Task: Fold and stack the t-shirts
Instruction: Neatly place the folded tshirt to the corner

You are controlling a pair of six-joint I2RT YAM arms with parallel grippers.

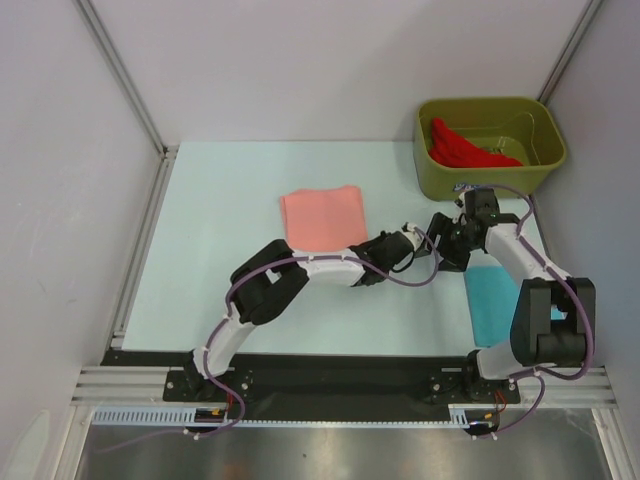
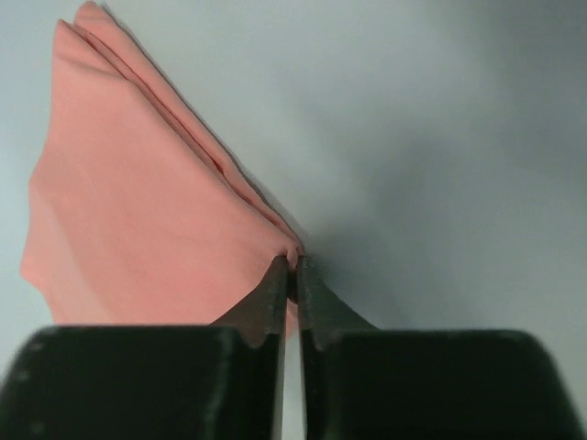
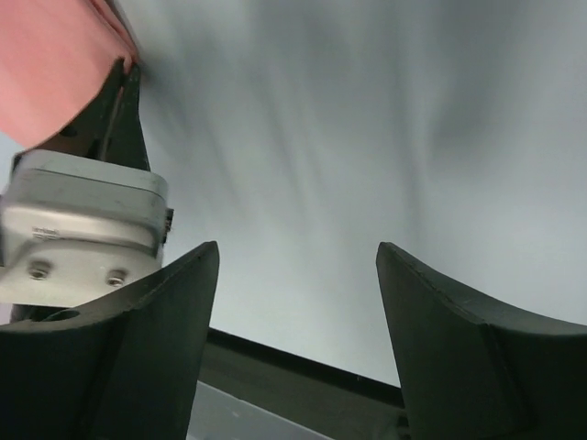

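pink shirt point(image 2: 138, 202): looks soft, light, floppy folded cloth | hold: corner | left fingers point(image 2: 269, 307): pinching that corner | right fingers point(image 3: 156, 339): open, empty

turquoise t-shirt point(image 1: 485, 305) half hidden, under right arm point(image 1: 548, 325)

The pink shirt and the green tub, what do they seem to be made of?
The pink shirt looks like soft, matte knit or woven fabric: it lies in thin folded layers with limp edges. The green tub looks like rigid moulded plastic with a faint sheen: smooth walls and a rounded rim. Plastic is likely, not certain.
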